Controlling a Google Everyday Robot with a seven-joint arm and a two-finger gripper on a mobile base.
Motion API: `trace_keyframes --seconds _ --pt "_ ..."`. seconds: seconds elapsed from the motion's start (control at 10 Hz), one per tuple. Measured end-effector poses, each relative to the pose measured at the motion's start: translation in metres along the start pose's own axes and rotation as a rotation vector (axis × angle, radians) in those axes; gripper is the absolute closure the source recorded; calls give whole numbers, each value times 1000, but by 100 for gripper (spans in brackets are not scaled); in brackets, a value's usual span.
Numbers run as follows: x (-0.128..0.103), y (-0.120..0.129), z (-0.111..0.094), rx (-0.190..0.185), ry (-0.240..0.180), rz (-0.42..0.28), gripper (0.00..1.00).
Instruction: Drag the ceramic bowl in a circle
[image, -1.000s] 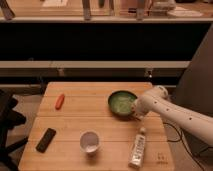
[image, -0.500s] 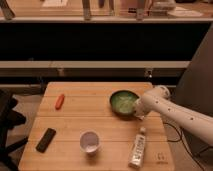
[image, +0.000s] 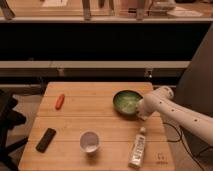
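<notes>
The ceramic bowl (image: 125, 101), dark green with a paler speckled inside, sits on the right half of the wooden table (image: 95, 117). My white arm reaches in from the right. Its gripper (image: 139, 114) is down at the bowl's front-right rim, shut on the rim. The arm's end hides the fingertips.
A white cup (image: 90, 141) stands near the table's front middle. A white bottle (image: 137, 149) lies in front of the bowl, just below the gripper. A small red object (image: 60, 101) lies at the left and a black flat object (image: 46, 139) at the front left. A dark chair (image: 7, 122) stands beside the left edge.
The bowl and the gripper have edged very slightly to the right. Nothing else has moved.
</notes>
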Motion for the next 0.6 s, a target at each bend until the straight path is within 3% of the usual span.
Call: trace_keyframes --seconds 0.6 --pt "7 -5 1 -5 5 -8 100"
